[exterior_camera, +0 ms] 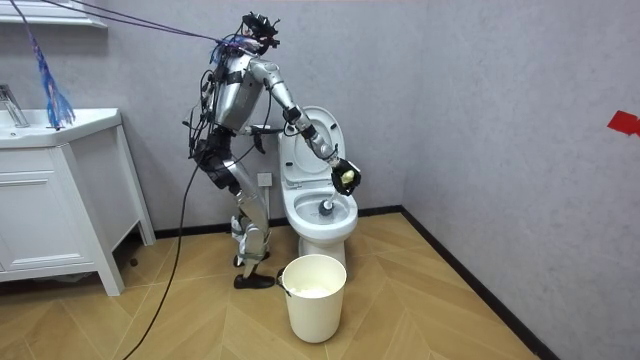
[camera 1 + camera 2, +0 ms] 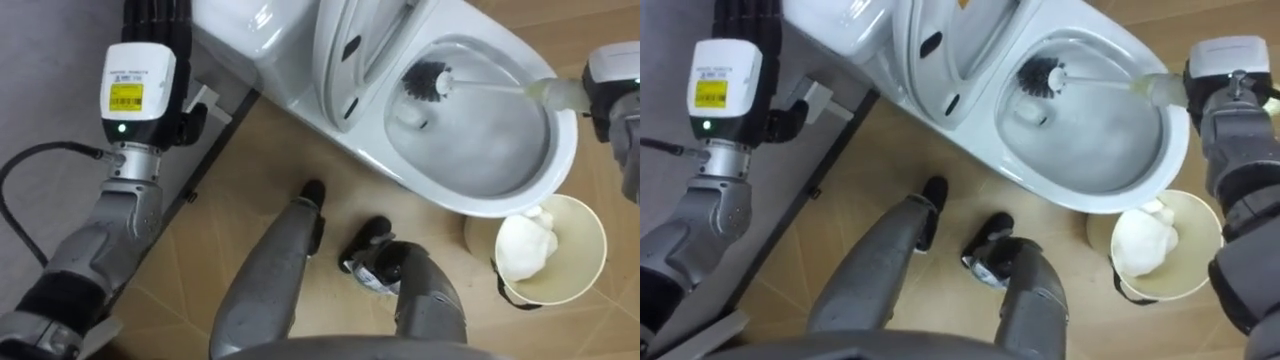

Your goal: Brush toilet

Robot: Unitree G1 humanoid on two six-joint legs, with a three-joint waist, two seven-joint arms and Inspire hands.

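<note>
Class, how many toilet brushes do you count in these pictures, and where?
1. The brush has its bristle head down inside the toilet bowl; the right robot hand grips its handle over the rim. Another could be hidden behind the toilet.

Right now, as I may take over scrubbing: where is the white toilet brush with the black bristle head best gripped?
Take the toilet brush by its pale yellow-green handle, from the robot's right: its black head sits in the white toilet bowl, and the shaft rises over the rim to the right hand.

Black-bristled toilet brush (image 2: 430, 80) slants inside open white toilet (image 2: 560, 170) bowl.
</note>
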